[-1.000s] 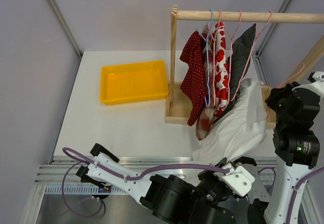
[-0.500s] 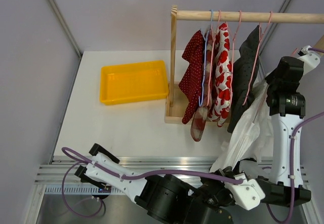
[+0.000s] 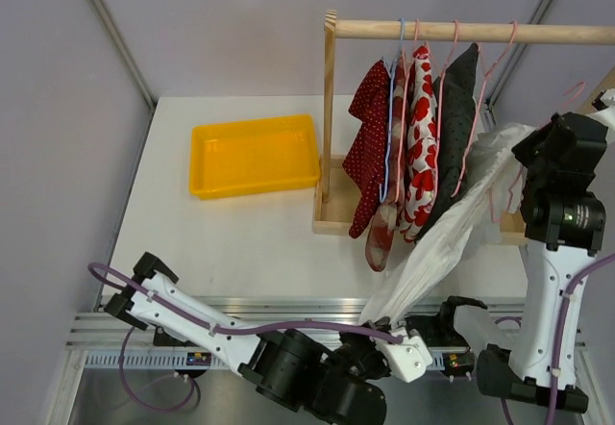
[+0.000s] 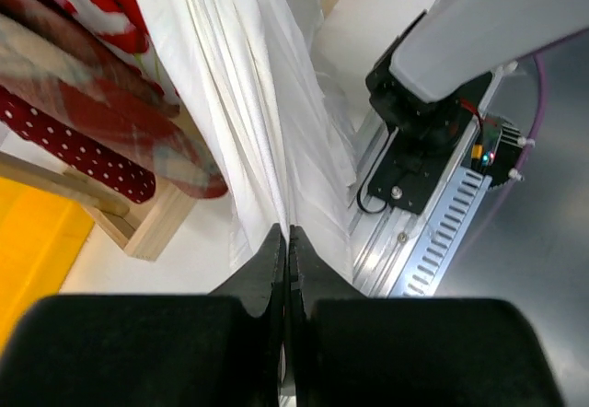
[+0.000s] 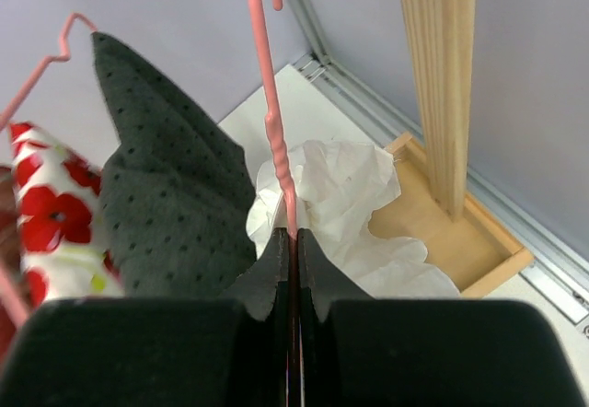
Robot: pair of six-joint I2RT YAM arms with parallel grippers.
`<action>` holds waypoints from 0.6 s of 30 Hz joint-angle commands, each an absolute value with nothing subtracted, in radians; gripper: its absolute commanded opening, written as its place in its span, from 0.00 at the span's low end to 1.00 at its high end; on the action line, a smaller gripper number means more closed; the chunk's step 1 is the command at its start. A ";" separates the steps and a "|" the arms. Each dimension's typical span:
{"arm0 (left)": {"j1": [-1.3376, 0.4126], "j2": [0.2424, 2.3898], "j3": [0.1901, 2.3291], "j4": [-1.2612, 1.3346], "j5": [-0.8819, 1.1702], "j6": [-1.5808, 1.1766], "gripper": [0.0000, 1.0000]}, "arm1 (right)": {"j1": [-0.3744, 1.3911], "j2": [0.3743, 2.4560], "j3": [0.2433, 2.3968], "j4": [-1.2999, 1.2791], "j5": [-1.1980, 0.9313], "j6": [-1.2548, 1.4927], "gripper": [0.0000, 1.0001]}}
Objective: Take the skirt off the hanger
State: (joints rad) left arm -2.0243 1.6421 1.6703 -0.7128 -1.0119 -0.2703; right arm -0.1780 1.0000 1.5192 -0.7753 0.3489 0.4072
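The white skirt (image 3: 452,228) stretches from the right arm down to the near table edge. My left gripper (image 4: 286,234) is shut on the skirt's lower hem (image 4: 248,122); in the top view it sits low at the table's front (image 3: 399,334). My right gripper (image 5: 294,237) is shut on a pink hanger (image 5: 271,112), with the skirt's bunched waist (image 5: 336,191) just beyond its fingertips. In the top view the right gripper (image 3: 538,161) holds the hanger off the rail, to the right of the rack.
A wooden rack (image 3: 330,117) holds red patterned garments (image 3: 370,146) and a dark dotted one (image 3: 456,127) on hangers. A yellow tray (image 3: 253,154) lies at the left. A wooden post (image 5: 440,75) and the rack base (image 5: 460,241) stand close to the right gripper.
The left gripper has pulled the skirt's hem down toward the front, drawing the fabric taut. The right gripper with the hanger has shifted slightly higher and back toward the rack.
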 commanded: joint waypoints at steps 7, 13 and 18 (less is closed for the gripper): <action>-2.217 1.607 1.551 -0.515 -0.884 -0.234 0.00 | -0.199 0.839 1.718 -1.004 0.094 0.446 0.00; -1.987 1.735 1.673 -0.485 -0.856 -0.146 0.00 | -0.199 0.683 1.770 -1.261 -0.142 0.514 0.00; -1.888 1.757 1.776 -0.670 -0.980 -0.198 0.00 | -0.199 0.565 1.831 -1.387 -0.170 0.589 0.00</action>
